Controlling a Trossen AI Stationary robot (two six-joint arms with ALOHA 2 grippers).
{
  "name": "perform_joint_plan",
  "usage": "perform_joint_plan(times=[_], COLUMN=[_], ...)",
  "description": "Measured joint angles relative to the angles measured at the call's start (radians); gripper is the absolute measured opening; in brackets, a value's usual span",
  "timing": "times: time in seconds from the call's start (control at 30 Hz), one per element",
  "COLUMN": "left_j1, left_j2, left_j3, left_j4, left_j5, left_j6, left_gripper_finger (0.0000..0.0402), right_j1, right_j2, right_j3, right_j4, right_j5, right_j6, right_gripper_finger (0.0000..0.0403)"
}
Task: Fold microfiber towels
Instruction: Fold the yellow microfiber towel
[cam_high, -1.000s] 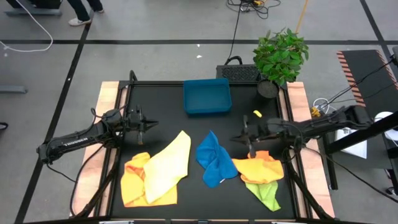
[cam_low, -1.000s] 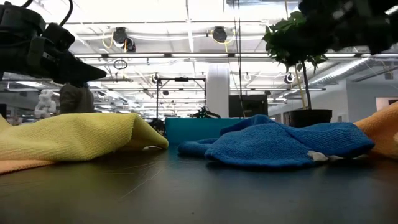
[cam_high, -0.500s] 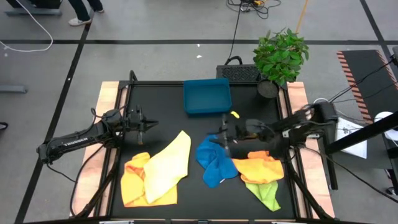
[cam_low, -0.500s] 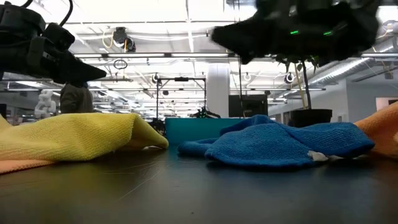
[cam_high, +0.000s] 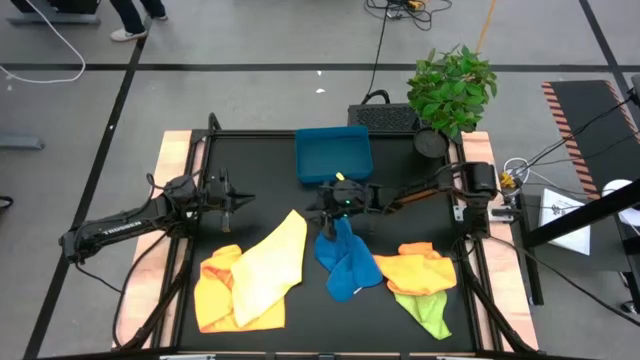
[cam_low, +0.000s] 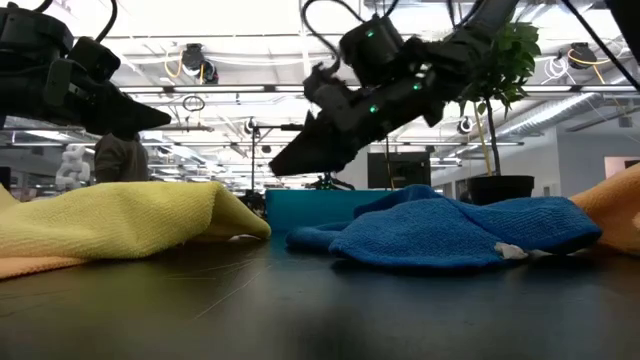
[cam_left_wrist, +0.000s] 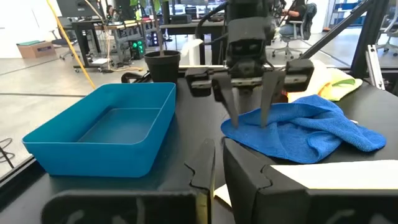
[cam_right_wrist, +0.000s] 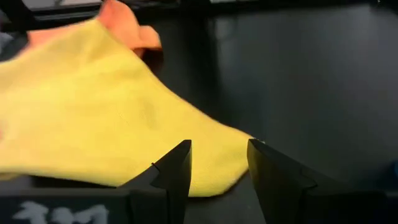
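The right pincer (cam_high: 322, 212) is hanging with its fingers parted and empty, just above the far left edge of the crumpled blue towel (cam_high: 346, 258) at the desk's (cam_high: 270, 170) middle, near the blue tray (cam_high: 333, 153). The left pincer (cam_high: 243, 201) is waiting closed on nothing over the left of the desk. The pale yellow towel (cam_high: 272, 263) is lying on an orange-yellow towel (cam_high: 214, 290) at the near left; another orange towel (cam_high: 417, 268) and a lime green towel (cam_high: 428, 311) are sitting at the near right.
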Motion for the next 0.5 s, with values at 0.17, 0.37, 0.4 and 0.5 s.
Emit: perform_joint_plan(times=[0.17,0.37,0.4,0.5], left_j1=[0.0,0.0,0.0,0.0], left_j2=[0.0,0.0,0.0,0.0], left_j3=[0.0,0.0,0.0,0.0], left_j4=[0.0,0.0,0.0,0.0], left_j5=[0.0,0.0,0.0,0.0], left_j6=[0.0,0.0,0.0,0.0], left_gripper_finger=[0.0037,0.0037,0.0037,0.0037], right_j1=[-0.027,-0.054,-0.055,-0.055], right_j2=[0.062,0.132,0.142,0.16], right_j3=[0.019,0.022,0.027,0.031], right_j4=[-0.006,0.099,0.101,0.107], right_j5=[-0.002,-0.144,-0.159,-0.159], right_j6=[0.007,0.07,0.079,0.077], right_gripper_finger=[0.015,0.015,0.015,0.015])
